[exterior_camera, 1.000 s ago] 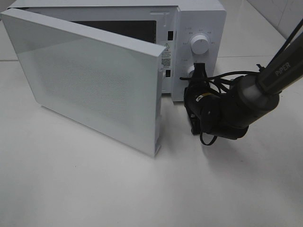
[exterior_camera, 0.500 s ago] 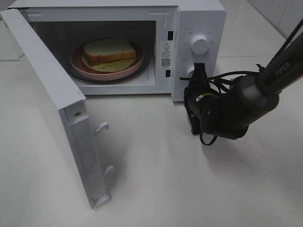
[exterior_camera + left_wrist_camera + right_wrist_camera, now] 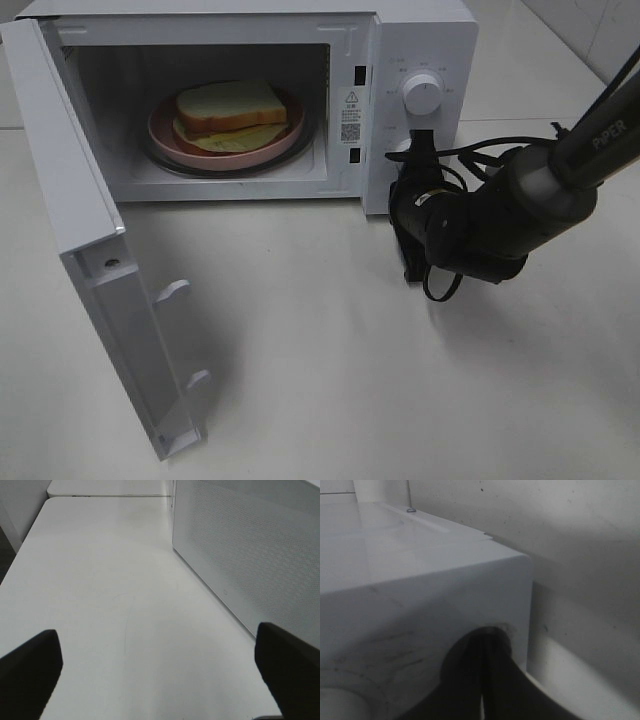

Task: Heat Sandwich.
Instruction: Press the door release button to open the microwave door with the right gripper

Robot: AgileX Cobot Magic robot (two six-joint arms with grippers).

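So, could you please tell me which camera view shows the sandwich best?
The exterior high view: the sandwich lies unobstructed on the plate inside the open microwave. Neither wrist view shows it; the left sees the door, the right the casing.

A matte white surface (image 3: 330, 400) spreads wide under even, diffuse light, carrying soft grey shadows; a second white surface (image 3: 107, 487) butts against its far end, a thin seam between them; darker floor (image 3: 2, 555) edges one side.

Sandwich (image 3: 230, 105) on plate (image 3: 156, 127) inside microwave (image 3: 430, 45); open door (image 3: 115, 300) at its left.
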